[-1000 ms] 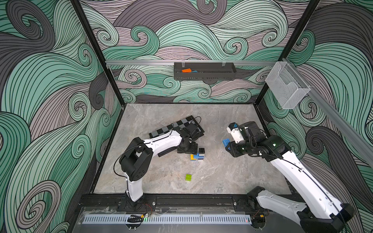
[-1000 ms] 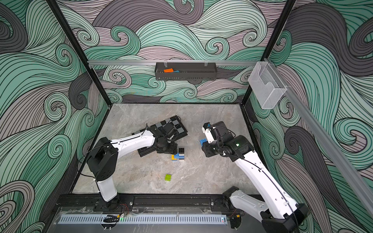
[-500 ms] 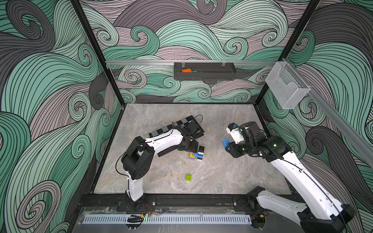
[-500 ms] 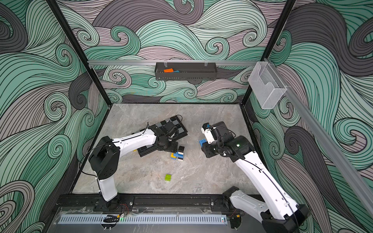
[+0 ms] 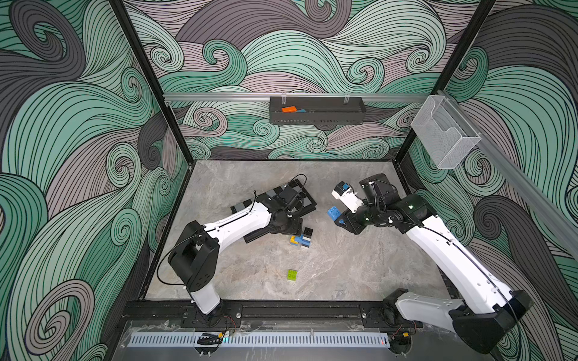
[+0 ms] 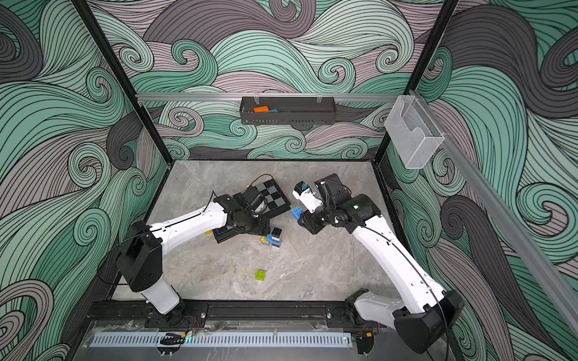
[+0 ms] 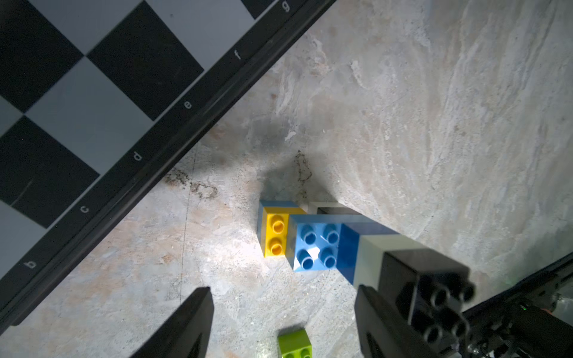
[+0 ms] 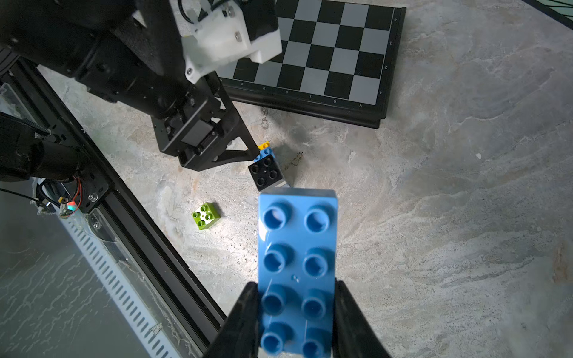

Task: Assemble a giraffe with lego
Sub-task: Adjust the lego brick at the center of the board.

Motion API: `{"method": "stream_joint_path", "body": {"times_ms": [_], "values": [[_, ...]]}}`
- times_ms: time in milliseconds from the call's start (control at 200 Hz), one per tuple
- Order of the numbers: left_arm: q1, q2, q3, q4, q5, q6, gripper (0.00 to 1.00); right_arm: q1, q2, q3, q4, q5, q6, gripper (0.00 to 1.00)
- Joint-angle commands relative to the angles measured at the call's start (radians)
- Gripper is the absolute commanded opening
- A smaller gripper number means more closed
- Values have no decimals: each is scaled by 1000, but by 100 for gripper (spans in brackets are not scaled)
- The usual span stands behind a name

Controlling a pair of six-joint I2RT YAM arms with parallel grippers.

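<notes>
The part-built giraffe (image 5: 301, 239) (image 6: 272, 239) stands on the marble floor, with yellow and blue bricks low and a blue, white and black column (image 7: 366, 251) rising from them. My left gripper (image 7: 283, 297) (image 5: 297, 227) is open right beside it. The column lies outside one finger (image 7: 381, 322), and nothing sits between the jaws. A loose lime-green lego brick (image 5: 292, 275) (image 7: 294, 344) (image 8: 206, 215) lies nearer the front. My right gripper (image 8: 296, 310) (image 5: 340, 219) is shut on a long blue brick (image 8: 297, 248) (image 6: 297, 212), held in the air right of the giraffe.
A black-and-grey chequered board (image 5: 305, 203) (image 8: 335, 55) lies under the left wrist, just behind the giraffe. A black tray (image 5: 317, 114) holding an orange piece hangs on the back wall. A clear holder (image 5: 444, 137) hangs on the right wall. A black rail (image 5: 281, 309) borders the front.
My left gripper has risen a little beside the giraffe, and the figure has shifted and turned slightly to the left. The right arm and its blue brick have moved left, closer to the giraffe.
</notes>
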Motion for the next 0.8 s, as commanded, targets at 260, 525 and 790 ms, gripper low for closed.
{"method": "stream_joint_path", "body": {"times_ms": [260,525,790], "values": [[112,-51,-55,31,128,-52,76,6,69,-7,4,-112,-168,25],[192,-96,-43,5,206,-55,76,117,209,53,-25,18,-240,21],[203,-99,-28,56,348,-132,77,139,184,-24,-6,66,-360,21]]}}
